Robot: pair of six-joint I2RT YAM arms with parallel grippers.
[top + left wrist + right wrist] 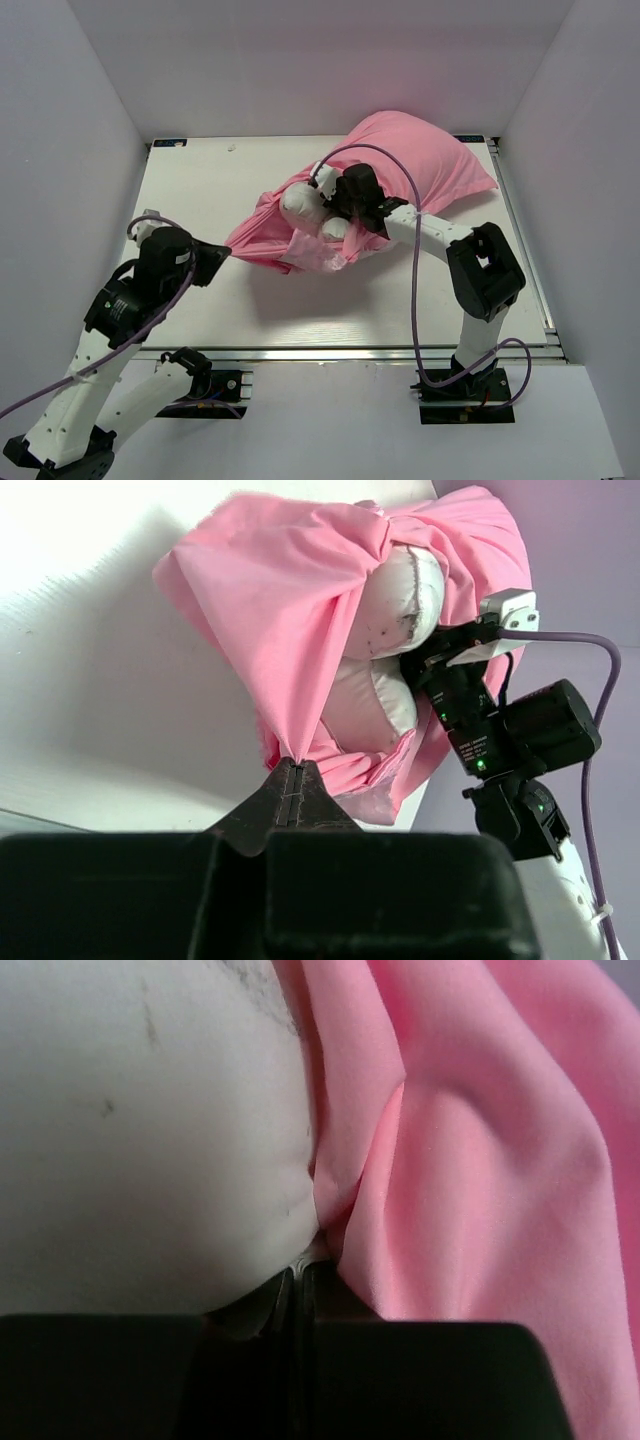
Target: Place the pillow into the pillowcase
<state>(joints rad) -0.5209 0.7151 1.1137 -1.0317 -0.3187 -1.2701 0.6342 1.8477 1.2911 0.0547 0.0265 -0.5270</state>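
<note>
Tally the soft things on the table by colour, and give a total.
Pink shiny satin-like fabric pillowcase: 1
White plump speckled cushion pillow: 1
Total: 2

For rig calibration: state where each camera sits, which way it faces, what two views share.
Top external: high behind, looking down at the table; left arm and right arm show.
Left wrist: behind the left claw, facing the pillowcase it pinches; right arm visible.
Right wrist: behind the right claw, close against the pillow and pillowcase.
All share pillow and pillowcase.
</note>
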